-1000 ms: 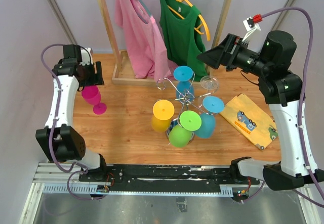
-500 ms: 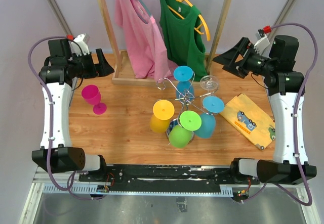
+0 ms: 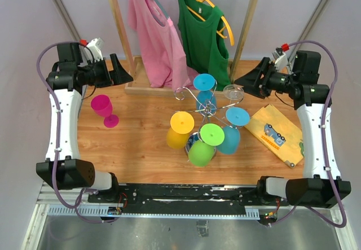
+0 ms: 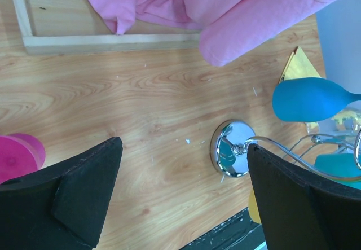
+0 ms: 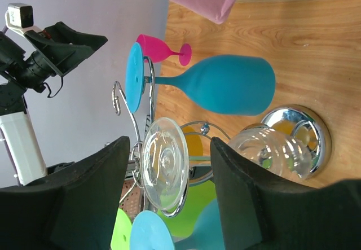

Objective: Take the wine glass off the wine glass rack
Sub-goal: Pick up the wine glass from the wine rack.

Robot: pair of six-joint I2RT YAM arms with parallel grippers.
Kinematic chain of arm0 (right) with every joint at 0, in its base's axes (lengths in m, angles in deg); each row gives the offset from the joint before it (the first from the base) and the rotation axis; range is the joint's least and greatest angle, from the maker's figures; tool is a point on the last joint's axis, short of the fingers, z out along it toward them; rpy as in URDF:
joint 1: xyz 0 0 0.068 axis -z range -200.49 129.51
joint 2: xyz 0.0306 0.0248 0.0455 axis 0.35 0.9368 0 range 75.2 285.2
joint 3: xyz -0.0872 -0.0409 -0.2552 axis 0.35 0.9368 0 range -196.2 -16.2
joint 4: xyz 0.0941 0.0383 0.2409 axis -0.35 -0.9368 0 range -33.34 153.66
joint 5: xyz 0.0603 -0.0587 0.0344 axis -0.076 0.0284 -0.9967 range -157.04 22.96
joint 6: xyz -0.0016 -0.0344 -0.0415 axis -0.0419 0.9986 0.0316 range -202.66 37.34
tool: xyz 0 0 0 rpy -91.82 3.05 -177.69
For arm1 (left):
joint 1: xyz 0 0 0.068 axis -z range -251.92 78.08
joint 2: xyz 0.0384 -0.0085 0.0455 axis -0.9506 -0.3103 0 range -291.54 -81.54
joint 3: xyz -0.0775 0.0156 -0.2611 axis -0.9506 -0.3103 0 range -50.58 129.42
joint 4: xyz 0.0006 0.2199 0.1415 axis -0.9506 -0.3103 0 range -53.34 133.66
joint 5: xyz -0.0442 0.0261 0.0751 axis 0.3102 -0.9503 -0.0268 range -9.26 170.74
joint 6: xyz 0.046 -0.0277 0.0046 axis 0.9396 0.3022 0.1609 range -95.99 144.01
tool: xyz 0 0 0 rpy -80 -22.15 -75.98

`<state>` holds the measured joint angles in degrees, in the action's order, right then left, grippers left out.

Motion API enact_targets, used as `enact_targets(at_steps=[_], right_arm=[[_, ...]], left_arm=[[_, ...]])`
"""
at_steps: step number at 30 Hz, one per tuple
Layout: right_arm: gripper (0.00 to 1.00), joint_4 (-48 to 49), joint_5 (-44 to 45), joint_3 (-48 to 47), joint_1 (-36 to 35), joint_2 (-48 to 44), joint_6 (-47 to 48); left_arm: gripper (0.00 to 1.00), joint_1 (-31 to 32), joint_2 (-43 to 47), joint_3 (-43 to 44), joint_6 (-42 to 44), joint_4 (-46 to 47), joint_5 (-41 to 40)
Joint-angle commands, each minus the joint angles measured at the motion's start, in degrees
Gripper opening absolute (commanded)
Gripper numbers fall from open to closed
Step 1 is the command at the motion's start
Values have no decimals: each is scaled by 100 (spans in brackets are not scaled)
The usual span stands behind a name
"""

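Note:
The chrome wine glass rack (image 3: 203, 104) stands mid-table with several coloured glasses hanging upside down from its arms. A clear wine glass (image 3: 233, 92) hangs at its far right. In the right wrist view its round foot (image 5: 165, 171) sits between my right gripper's (image 5: 170, 143) fingers, with a gap on each side; its bowl (image 5: 276, 151) hangs over the mirror base (image 5: 304, 137). That gripper (image 3: 248, 82) is open. A pink wine glass (image 3: 103, 108) stands upright on the table at the left. My left gripper (image 3: 120, 71) hovers behind it, open and empty (image 4: 184, 144).
A wooden clothes rail (image 3: 121, 30) with a pink shirt (image 3: 155, 33) and a green top (image 3: 200, 30) stands at the back. A yellow board (image 3: 276, 132) lies at the right. Blue (image 3: 237, 116), green (image 3: 212, 134) and yellow (image 3: 182, 122) glasses crowd the rack's front.
My left gripper has opened, left the pink glass standing, and drawn up and back. My right gripper has come down to the clear glass's foot, its jaws narrowing.

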<state>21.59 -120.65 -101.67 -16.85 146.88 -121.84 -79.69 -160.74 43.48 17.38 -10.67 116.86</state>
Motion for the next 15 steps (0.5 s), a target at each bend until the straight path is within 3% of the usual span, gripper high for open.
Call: enact_targets(at_steps=[1,9,15], right_arm=[[57,-30,-318,91,115,-202,77],[42,-19,-482,202,171,-234,95],[35,-15,-588,254,172,-245,130]], left_arm=[[97,55,16,-84,-31,-33,163],[97,59,71,-221,-5,-32,133],[97,56,62,-262,0,-27,122]])
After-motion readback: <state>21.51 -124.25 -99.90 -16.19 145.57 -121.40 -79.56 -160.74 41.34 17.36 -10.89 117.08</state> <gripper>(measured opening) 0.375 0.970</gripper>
